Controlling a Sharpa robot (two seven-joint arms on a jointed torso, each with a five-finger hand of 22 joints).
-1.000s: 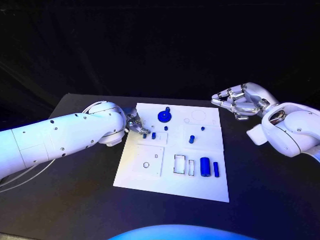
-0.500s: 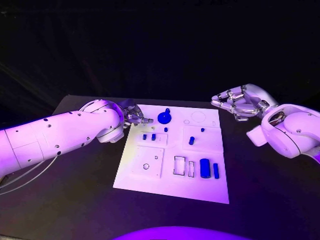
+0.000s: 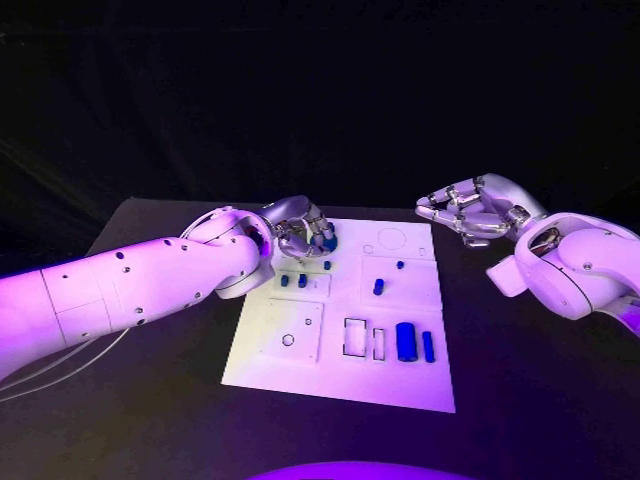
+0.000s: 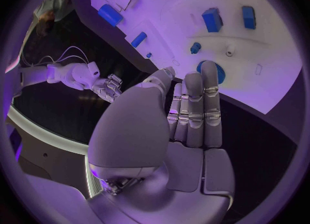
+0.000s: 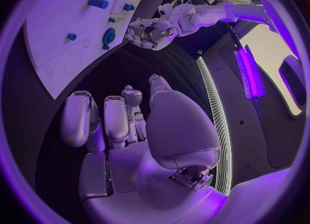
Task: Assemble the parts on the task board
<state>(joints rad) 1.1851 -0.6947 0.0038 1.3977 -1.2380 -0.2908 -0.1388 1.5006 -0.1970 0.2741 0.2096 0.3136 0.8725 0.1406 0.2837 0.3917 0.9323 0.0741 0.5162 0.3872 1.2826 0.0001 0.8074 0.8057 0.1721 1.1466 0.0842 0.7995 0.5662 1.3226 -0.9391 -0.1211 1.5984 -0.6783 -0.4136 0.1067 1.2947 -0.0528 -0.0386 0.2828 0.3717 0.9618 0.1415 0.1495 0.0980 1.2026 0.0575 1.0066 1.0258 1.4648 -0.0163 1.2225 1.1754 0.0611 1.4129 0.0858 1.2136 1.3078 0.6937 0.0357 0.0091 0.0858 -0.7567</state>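
Left hand: the left hand [image 3: 300, 229] hangs over the far left part of the task board [image 3: 342, 365]. Its fingers [image 4: 194, 102] are bent and close together, and it holds nothing.
Round part: a round blue part [image 4: 216, 72] sits on the task board just past the left hand's fingertips.
Small parts: two small blue parts [image 3: 293, 281] stand side by side on the task board, near the left hand.
Long parts: two long blue parts [image 3: 415, 342] lie on the near right part of the task board.
Right hand: the right hand [image 3: 470, 210] is off the task board, past its far right corner. Its fingers [image 5: 106, 121] are curled in, and it holds nothing.
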